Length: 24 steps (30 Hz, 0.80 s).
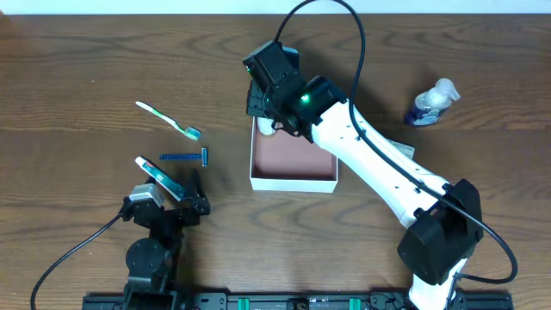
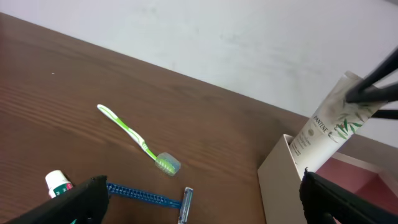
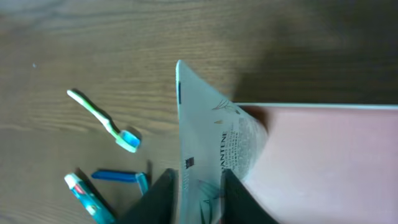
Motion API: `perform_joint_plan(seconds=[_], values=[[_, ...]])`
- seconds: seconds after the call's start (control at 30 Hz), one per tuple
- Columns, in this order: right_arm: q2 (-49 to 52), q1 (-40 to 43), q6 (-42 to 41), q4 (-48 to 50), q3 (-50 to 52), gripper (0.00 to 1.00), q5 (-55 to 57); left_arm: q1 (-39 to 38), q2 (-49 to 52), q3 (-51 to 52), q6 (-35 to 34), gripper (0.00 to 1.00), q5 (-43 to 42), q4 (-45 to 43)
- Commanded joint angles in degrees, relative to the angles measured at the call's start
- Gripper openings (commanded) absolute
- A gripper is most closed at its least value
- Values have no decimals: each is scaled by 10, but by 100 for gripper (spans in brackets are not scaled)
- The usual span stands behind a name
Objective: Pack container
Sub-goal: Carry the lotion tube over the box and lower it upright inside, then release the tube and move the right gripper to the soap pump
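The container (image 1: 293, 182) is a square shallow box with white walls and a pinkish-brown inside, at mid-table. My right gripper (image 1: 274, 108) hangs over its far-left corner, shut on a white Pantene tube (image 3: 211, 134). The tube stands tilted with its lower end inside the box (image 2: 328, 124). The right fingers (image 3: 198, 196) clamp the tube from both sides. The container's inside (image 3: 329, 162) looks bare to the right of the tube. My left gripper (image 1: 164, 205) is open and empty (image 2: 205, 208), low near the table's front left.
A green toothbrush (image 1: 168, 119), a blue razor (image 1: 185, 158) and a toothpaste tube (image 1: 158, 176) lie left of the container, the toothpaste right by my left gripper. A small clear bottle with blue liquid (image 1: 433, 102) lies at the far right.
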<state>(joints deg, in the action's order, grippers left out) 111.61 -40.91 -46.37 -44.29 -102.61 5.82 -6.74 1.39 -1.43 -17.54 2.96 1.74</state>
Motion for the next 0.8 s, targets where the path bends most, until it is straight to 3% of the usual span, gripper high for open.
perform_joint_plan(seconds=[0.0,0.07,0.13,0.53,0.77], values=[[-3,0,23,4,-11,71,-1,3,0,12,10,98,6,21],[-4,0,54,5,-15,89,1,3,0,12,10,98,6,21],[-5,0,84,2,-26,98,4,3,0,12,10,98,6,21],[-73,20,181,-69,-120,99,43,3,0,12,10,98,6,21],[-146,121,231,-155,-120,99,77,3,0,12,10,98,6,21]])
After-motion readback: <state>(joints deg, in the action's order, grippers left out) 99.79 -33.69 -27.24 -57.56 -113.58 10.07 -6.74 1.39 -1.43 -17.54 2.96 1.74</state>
